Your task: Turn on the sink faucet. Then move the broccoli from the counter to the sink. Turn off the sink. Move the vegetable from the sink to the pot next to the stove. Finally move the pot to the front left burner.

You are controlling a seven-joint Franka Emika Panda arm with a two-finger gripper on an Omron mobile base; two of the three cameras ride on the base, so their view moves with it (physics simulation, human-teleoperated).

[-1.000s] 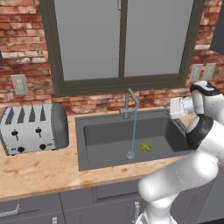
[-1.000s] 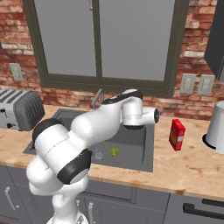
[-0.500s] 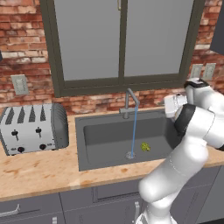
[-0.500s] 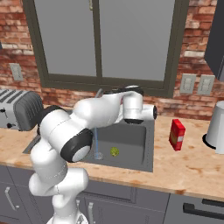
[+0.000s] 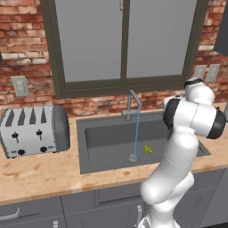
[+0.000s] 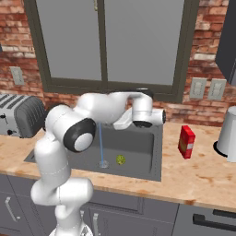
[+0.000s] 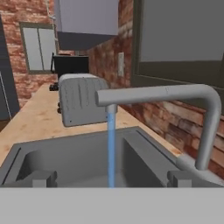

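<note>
Water's on, broccoli's in the basin

Faucet (image 5: 132,103) is pouring a thin blue stream (image 5: 135,133) into the sink (image 5: 89,162). The broccoli (image 5: 147,149) sits on the sink floor at about 3 o'clock from the drain (image 5: 132,157), just beside it. The tool (image 7: 111,178) has its jaws spread wide, empty, facing the spout. Toaster (image 5: 34,130) sits on the surface (image 5: 40,176) at 9 o'clock.

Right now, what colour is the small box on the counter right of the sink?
Red; the small box shows best in the right base view.
</note>
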